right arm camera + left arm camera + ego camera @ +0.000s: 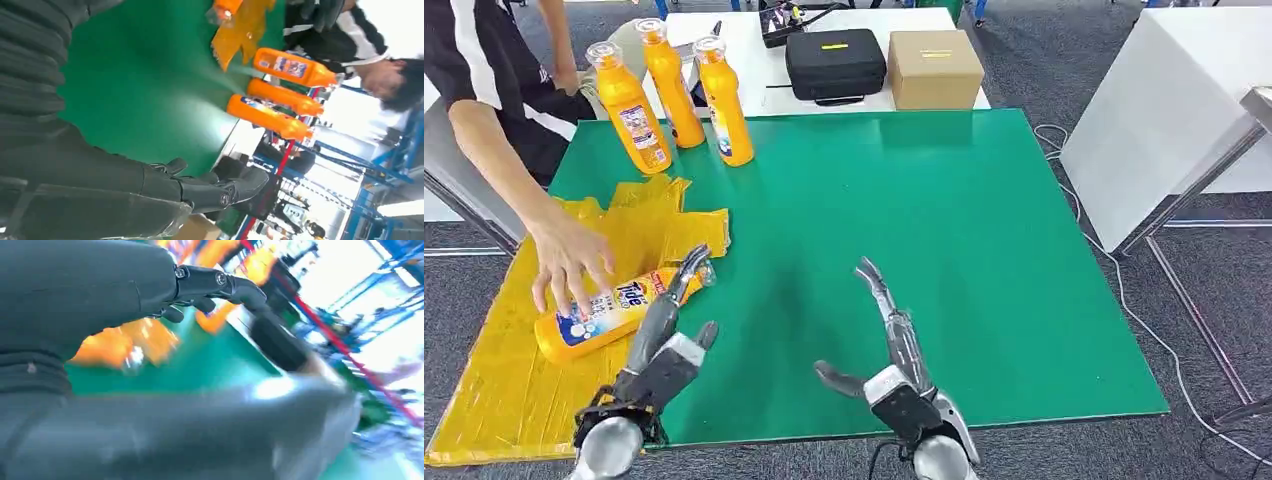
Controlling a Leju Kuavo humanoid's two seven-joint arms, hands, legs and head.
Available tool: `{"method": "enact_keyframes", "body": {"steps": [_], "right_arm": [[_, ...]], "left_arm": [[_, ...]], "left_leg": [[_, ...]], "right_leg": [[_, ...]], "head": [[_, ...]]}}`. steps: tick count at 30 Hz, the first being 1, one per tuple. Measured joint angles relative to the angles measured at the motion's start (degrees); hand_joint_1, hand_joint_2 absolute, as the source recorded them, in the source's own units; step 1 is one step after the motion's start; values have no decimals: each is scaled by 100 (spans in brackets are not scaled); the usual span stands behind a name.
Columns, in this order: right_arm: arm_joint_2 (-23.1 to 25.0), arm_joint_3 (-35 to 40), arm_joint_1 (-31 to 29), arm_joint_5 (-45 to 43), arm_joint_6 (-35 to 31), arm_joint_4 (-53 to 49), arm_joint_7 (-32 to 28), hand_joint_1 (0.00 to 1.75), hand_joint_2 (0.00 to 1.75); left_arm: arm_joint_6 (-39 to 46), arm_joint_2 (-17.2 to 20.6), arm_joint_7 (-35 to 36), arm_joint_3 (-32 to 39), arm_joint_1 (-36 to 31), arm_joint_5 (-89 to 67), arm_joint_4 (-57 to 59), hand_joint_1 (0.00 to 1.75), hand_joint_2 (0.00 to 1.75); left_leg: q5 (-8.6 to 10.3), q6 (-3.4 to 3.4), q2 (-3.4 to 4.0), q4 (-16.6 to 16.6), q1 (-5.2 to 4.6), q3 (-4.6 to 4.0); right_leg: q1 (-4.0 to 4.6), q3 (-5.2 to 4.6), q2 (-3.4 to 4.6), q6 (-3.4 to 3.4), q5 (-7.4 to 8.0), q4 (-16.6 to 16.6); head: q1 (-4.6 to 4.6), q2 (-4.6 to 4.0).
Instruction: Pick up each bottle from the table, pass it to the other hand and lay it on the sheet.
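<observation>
A: Starting at our left, we see the crinkled yellow plastic sheet lying over the near left corner of the green table mat. One orange plastic detergent bottle with a blue-and-white label lies on its side on that sheet, and a person's hand rests on top of it.

B: And our left hand?

A: It holds nothing. Its fingers are straight and apart, their tips just beside the neck end of the lying bottle; we cannot tell whether they touch it.

B: How do we expect these bottles to handle?

A: We judge them stiff-walled plastic, probably full and so fairly heavy, with a smooth skin that could slip. The flattened body gives us two broad faces, so we would grip around the middle, at the label, rather than at the narrow neck or the clear cap.

B: What is left to pick?

A: Three upright orange bottles with clear caps stand close together at the far left of the mat, well apart from both our hands. In the right wrist view they show as a row beyond the bare green.

B: And to the right?

A: Our right hand hovers over the near middle of the mat, fingers spread and empty, thumb out to the side. No bottle lies near it.
</observation>
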Motion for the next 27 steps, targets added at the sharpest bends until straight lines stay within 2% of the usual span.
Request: {"method": "enact_keyframes", "body": {"steps": [10,27], "right_arm": [[-356,-4,201,-1112,468,-59,-205,0,175],[-487,-37,261,-1156,393,-89,-249,0,175]], "left_arm": [[-770,0,-485,-4,812,1350,-378,0,175],[-692,-9,-404,-101,1054,1490,-347,0,175]], "left_leg": [[1,0,0,0,0,5],[1,0,-1,0,0,4]], "right_leg": [[0,4,0,0,1,0],[1,5,-1,0,1,0]], "head": [[0,0],[0,-2]]}}
